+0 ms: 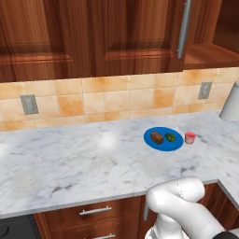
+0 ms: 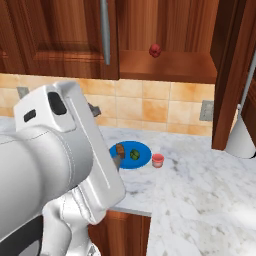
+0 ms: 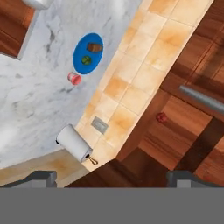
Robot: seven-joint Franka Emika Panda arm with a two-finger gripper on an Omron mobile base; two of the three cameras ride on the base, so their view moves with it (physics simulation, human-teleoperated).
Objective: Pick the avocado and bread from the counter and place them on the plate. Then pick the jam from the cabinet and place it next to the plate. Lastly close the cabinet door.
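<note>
The blue plate (image 1: 163,144) (image 2: 141,148) (image 3: 83,43) lies on the marble counter (image 1: 70,158) near the tiled wall. On it sit the brown bread (image 1: 157,137) (image 2: 120,149) (image 3: 94,47) and the dark green avocado (image 1: 171,137) (image 2: 135,154) (image 3: 87,60). The pink-red jam (image 1: 190,137) (image 2: 158,160) (image 3: 74,78) stands on the counter just right of the plate. The cabinet (image 1: 210,53) (image 2: 170,67) is open, and its door (image 2: 227,75) stands swung out at the right. My gripper (image 3: 113,179) is open and empty, high above the counter and far from all of these.
A dark red round fruit-like thing (image 2: 155,50) (image 3: 162,117) rests on the cabinet shelf. A white paper towel roll (image 1: 231,105) (image 2: 241,137) (image 3: 74,146) stands at the counter's right end. A silver bar handle (image 1: 184,28) (image 2: 105,32) hangs on the neighbouring shut door. Wall outlets (image 1: 29,104) dot the tiles.
</note>
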